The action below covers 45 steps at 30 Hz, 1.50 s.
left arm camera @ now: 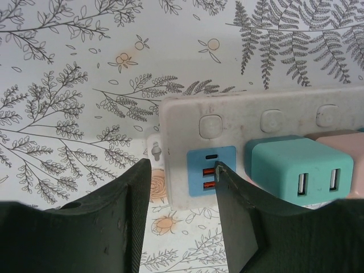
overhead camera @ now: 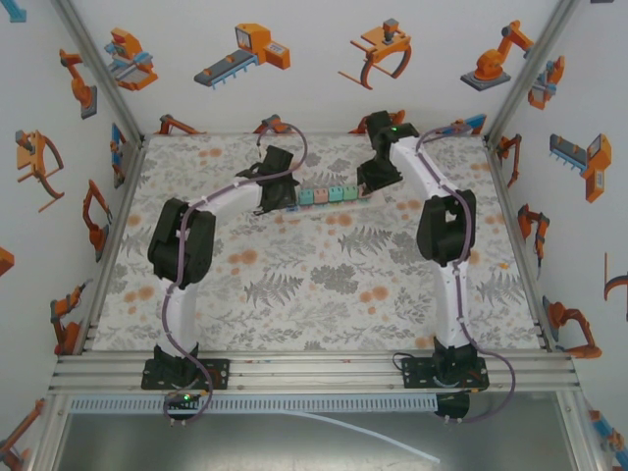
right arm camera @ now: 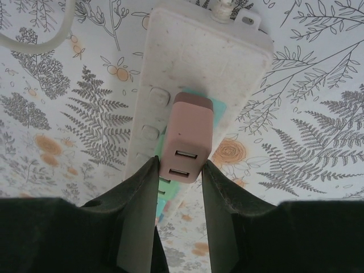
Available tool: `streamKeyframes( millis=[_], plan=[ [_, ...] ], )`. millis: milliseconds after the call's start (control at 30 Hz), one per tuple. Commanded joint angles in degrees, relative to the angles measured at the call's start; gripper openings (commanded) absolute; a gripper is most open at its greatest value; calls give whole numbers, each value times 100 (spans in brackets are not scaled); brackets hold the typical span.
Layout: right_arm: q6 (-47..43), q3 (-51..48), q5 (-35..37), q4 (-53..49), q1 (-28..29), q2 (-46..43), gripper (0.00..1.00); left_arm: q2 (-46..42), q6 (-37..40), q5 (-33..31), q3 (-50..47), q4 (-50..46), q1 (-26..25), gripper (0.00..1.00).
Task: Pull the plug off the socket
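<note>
white walls (overhead camera: pixel 314 98) stuck with robot pictures box in a fern-print cloth (overhead camera: pixel 324 285). the power strip (right arm camera: pixel 199 51) lies toward the far edge, with bare cloth before it. left claw (left arm camera: pixel 182 165) gapes wide across the strip's end and a bare blue socket (left arm camera: pixel 202 159); right claw (right arm camera: pixel 180 161) sits narrow around a pink plug (right arm camera: pixel 187 131), grip unclear.

A robot lab cell: aluminium frame (overhead camera: pixel 314 365), walls (overhead camera: pixel 294 88) printed with robot drawings

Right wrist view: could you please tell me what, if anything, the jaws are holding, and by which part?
The right gripper holds the pink plug by its two opposite sides, near its outer end.
</note>
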Motion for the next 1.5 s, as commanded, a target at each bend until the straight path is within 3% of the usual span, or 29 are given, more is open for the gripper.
streamKeyframes(
  millis=[0, 267, 533, 867, 967, 1100, 1167, 1300, 1467],
  plan=[
    [85, -58, -220, 52, -16, -546, 0, 839, 268, -724, -336, -728, 68, 48],
    [52, -230, -271, 88, -53, -735, 0, 775, 380, -672, -331, -609, 71, 48],
    [-667, -442, -88, 491, -50, -1354, 0, 594, 450, -381, -294, -494, 90, 52],
    [-2026, -3076, -871, 3673, -52, -3335, 0, -482, 436, 158, -397, -162, 220, 84],
    [-2687, -3850, -1405, 4592, -43, -3920, 0, -1052, 420, 333, -507, -60, 315, 91],
    [-3424, -4993, -3151, 6243, -44, -4523, 0, -1941, 385, 756, -772, 124, 551, 96],
    [-3589, -5297, -3906, 6556, -32, -4605, 0, -2377, 329, 1159, -943, 227, 752, 99],
    [-4050, -5589, -4875, 6424, 206, -4535, 0, -3209, 361, 1815, -1355, 447, 1139, 97],
    [-5298, -5142, -4289, 4811, 1150, -3898, 0, -4003, 1129, 1478, -1604, 143, 1225, 97]
  ],
)
